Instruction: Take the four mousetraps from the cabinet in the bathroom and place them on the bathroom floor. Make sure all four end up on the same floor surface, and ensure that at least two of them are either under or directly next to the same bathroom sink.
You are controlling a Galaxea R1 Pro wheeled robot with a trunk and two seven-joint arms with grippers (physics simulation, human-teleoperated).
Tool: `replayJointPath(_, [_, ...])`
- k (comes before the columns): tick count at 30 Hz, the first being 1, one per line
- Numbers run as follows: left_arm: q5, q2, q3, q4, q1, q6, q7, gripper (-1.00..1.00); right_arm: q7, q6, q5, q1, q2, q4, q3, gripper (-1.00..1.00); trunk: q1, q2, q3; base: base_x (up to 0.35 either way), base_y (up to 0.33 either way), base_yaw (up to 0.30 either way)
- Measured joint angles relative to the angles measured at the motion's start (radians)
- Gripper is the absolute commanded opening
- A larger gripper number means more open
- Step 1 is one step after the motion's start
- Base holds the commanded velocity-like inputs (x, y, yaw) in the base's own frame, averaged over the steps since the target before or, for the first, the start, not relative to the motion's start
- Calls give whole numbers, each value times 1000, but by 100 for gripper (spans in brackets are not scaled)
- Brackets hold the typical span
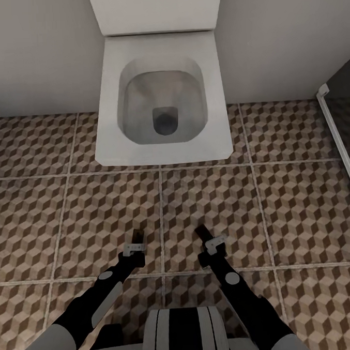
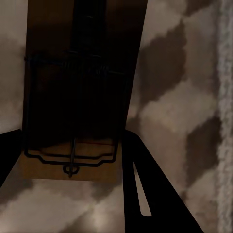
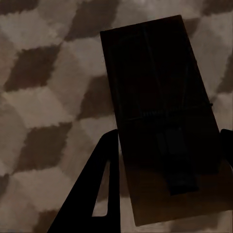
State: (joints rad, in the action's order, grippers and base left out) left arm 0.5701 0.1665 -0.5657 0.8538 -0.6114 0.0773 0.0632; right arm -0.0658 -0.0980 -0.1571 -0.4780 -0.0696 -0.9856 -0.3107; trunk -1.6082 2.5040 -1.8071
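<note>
Over the cube-patterned bathroom floor (image 1: 68, 212), both my grippers hang side by side, each shut on a mousetrap. The left gripper (image 1: 136, 246) holds one flat tan board (image 1: 138, 233) out in front of it. In the left wrist view that mousetrap (image 2: 82, 97) lies between the dark fingers (image 2: 155, 194), its wire frame facing the camera. A second board (image 1: 202, 231) sits in the right gripper (image 1: 209, 242). The right wrist view has that mousetrap (image 3: 160, 121) in shadow between the fingers (image 3: 92, 194). The cabinet, the sink and the other mousetraps are out of view.
A white toilet (image 1: 110, 127) stands against the pale wall straight ahead, its bowl open. A white-framed dark panel (image 1: 341, 134) runs along the right edge. Patterned tiles stretch between me and the toilet.
</note>
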Motion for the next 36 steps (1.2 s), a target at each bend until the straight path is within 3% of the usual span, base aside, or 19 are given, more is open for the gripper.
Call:
replayJointPath(7, [0, 0, 0, -1, 0, -1, 0, -100, 0, 38, -1, -60, -38, 100, 0, -100, 0, 0, 0, 0, 0, 0])
replayJointPath(12, [0, -1, 0, -3, 0, -1, 0, -100, 0, 51, 0, -100, -43, 166, 0, -100, 0, 0, 0, 0, 0, 0])
replayJointPath(25, [-12, -2, -18, -54, 0, -16, 0, -100, 1, 80, -1, -115, -46, 215, 0, -100, 0, 0, 0, 0, 0, 0])
replayJointPath(27, [-16, -7, -21, -86, 0, -36, 0, -100, 1, 80, -1, -115, -46, 216, 0, -100, 0, 0, 0, 0, 0, 0])
replayJointPath(31, [-44, -48, -15, -165, 0, -108, 21, -100, 0, 82, -1, -115, -46, 217, 0, -100, 1, 0, 0, 0, 0, 0])
replayJointPath(36, [-46, -61, -13, -186, 0, -144, 37, -100, 1, 82, -1, -115, -46, 217, 0, -100, 1, 0, 0, 0, 0, 0])
